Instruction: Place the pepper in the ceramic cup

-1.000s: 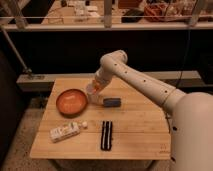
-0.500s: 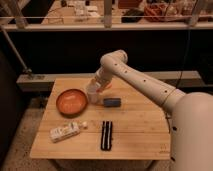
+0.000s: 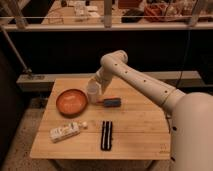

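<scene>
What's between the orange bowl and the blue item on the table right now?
In the camera view, the white ceramic cup stands between the orange bowl and the blue item, with the pincer right at it.

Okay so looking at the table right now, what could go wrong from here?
The gripper sits right over the white ceramic cup, which stands close beside the orange bowl. A nudge could tip the cup or push it into the bowl. The pepper cannot be made out, so a release slightly off centre might drop it onto the wooden table or into the bowl. The blue-handled tool lies just right of the cup and could be swept aside when the arm moves.
</scene>
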### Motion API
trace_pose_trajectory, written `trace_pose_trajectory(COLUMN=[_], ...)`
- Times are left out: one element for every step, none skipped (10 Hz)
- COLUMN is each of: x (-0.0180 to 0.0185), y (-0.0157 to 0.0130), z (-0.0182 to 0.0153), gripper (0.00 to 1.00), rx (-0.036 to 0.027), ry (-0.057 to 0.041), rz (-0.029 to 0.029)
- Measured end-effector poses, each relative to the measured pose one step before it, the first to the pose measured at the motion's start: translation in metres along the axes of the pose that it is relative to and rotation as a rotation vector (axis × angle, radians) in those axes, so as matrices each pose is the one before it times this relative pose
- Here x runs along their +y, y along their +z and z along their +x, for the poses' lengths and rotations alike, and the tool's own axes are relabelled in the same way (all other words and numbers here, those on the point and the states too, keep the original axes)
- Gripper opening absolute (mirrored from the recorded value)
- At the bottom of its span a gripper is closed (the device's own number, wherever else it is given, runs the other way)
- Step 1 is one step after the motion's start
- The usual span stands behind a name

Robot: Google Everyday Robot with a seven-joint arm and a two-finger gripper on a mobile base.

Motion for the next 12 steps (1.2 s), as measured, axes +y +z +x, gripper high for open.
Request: trace_pose_trajectory(x=[0.00089,-0.00004,-0.0002,0.00013,-0.00013,-0.00003,-0.00208,-0.00453,-0.00618,-0.0062,0.00006,-0.001], y=[-0.00028,-0.00001,-0.00014,0.00007,0.00001,-0.00079,-0.00443,-0.00995,-0.01343,-0.01272,0.00033,-0.00017], z=[0.00009,-0.00013,0.00004,0.00001,-0.00013,0.00003,0.0002,0.00022,0.00069,0.00042,-0.0008,-0.00036], gripper=[0.79,0.8,0.8,0.8,0.8,0.8,0.8,0.8,0.8,0.8,0.8,0.8], rx=[-0.00109,-0.00051,0.00023,-0.00005,-0.00016,-0.00065,0.00037,0.00006,0.00093,0.00107,-0.0021,0.00004], ry=[-0.00106,-0.00044,-0.00015,0.00013,-0.00024,0.00054,0.00026,0.00023,0.00082,0.00028,-0.00085,-0.00151], rz=[-0.00041,0.00009,0.00024,-0.00011,0.00005,-0.00082,0.00037,-0.00032,0.00059,0.00152,-0.00194,0.00082])
